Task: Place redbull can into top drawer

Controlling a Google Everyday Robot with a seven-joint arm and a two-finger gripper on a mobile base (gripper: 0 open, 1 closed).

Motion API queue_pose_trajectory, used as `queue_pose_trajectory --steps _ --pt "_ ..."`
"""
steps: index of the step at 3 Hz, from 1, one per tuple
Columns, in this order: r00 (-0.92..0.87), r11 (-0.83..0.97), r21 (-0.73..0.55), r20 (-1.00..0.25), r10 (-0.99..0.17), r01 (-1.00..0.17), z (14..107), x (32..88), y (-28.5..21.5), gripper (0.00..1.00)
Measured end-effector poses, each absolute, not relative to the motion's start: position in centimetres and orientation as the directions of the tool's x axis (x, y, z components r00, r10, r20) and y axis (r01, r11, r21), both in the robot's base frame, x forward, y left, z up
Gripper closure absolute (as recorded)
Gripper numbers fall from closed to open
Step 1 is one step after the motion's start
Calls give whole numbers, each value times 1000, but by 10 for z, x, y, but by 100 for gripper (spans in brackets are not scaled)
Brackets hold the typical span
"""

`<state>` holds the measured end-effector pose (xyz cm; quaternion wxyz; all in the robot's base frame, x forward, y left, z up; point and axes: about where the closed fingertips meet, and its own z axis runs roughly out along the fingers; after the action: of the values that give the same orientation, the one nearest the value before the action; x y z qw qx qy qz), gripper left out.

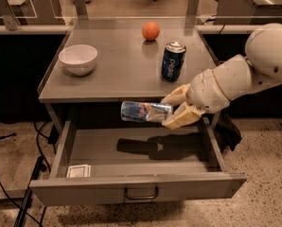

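The redbull can (143,111) is slim, blue and silver with red marks. It lies on its side in the air, in front of the table's front edge and above the open top drawer (136,186). My gripper (173,109) is shut on the can's right end, with one cream finger above it and one below. The arm reaches in from the right. The drawer is pulled out wide, with its curved pull handle (141,193) at the front. The can's shadow falls on the drawer floor.
On the grey table (108,74) stand a white bowl (78,58) at the left, an orange (151,30) at the back and a dark-blue Pepsi can (172,61) near my arm. A small white card (78,170) lies in the drawer's front left corner.
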<state>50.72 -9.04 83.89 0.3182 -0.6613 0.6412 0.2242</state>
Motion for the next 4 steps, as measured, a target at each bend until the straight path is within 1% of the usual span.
queue_pose_trajectory --steps 1,2,3,4 --pt "118 -13 -159 -668 -735 -987 790 506 -95 100" --pt "144 -34 -178 -657 -740 -984 742 504 -95 100" --pt "142 -40 -167 -660 -738 -985 692 500 -90 100" --pt "140 -39 -166 -660 -738 -985 690 500 -90 100"
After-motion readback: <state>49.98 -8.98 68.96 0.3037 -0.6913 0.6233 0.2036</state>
